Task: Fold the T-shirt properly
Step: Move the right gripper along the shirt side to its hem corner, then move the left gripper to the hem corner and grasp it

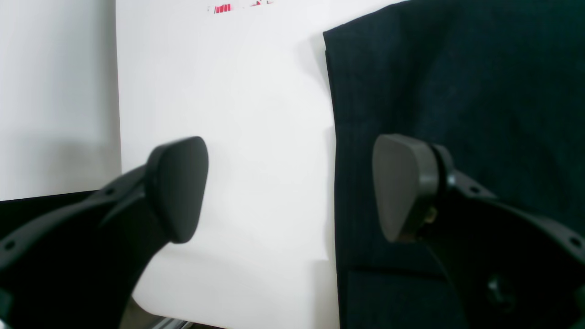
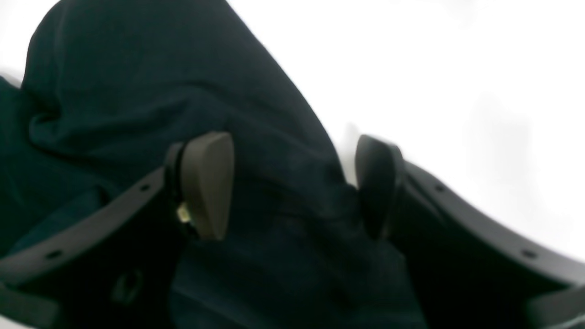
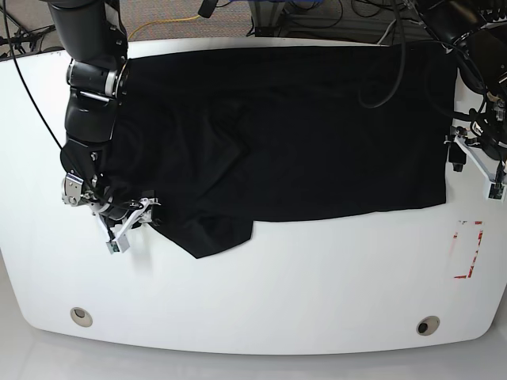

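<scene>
The black T-shirt (image 3: pixel 317 127) lies spread across the far half of the white table (image 3: pixel 317 285), with a rumpled flap hanging toward the front left (image 3: pixel 214 229). My right gripper (image 3: pixel 131 218) is at the shirt's left end. In the right wrist view its jaws (image 2: pixel 292 185) stand open astride a bunched fold of the T-shirt (image 2: pixel 274 192). My left gripper (image 3: pixel 474 168) hovers at the shirt's right edge. Up close the left gripper (image 1: pixel 290 189) is open: one pad (image 1: pixel 402 187) is over the T-shirt (image 1: pixel 457 91), the other over bare table, nothing pinched.
A red rectangular mark (image 3: pixel 467 249) is on the table at the front right, also seen as a red mark (image 1: pixel 228 7) in the left wrist view. Cables (image 3: pixel 380 32) hang over the far edge. Two round holes (image 3: pixel 79 315) sit near the front edge.
</scene>
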`<state>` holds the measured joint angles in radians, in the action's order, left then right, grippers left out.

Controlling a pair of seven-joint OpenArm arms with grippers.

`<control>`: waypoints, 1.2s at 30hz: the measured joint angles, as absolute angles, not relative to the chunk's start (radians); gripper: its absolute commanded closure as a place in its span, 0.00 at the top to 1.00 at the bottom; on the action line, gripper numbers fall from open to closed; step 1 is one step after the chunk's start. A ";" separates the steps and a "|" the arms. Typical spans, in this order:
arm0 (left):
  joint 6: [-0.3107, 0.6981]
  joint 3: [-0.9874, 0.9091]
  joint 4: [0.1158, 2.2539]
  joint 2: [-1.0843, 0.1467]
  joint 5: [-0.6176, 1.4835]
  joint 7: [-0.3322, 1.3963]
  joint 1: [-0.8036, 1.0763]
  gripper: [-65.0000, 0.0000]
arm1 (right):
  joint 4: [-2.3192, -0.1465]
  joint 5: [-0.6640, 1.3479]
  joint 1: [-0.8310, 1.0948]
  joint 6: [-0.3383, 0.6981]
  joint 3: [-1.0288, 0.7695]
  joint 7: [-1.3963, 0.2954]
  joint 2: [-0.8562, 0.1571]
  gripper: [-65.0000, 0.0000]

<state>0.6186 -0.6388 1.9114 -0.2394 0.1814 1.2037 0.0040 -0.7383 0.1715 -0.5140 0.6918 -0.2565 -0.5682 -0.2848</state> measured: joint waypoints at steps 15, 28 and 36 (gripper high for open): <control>0.281 -0.632 1.609 -0.252 0.181 1.031 -0.188 1.00 | -0.736 0.171 -0.511 0.692 -0.257 -0.577 -0.263 0.00; 0.276 -0.493 1.114 -0.323 0.181 0.761 -0.272 1.00 | -0.736 0.171 -0.511 0.693 -0.256 -0.579 -0.266 0.00; 0.280 -0.450 1.029 -0.308 0.188 0.706 -0.315 1.00 | -0.736 0.171 -0.511 0.693 -0.256 -0.579 -0.268 0.00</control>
<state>0.2802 -0.4496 1.0290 -0.3084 0.1883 0.7055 -0.3145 -0.7364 0.1715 -0.5110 0.6926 -0.2562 -0.5793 -0.2684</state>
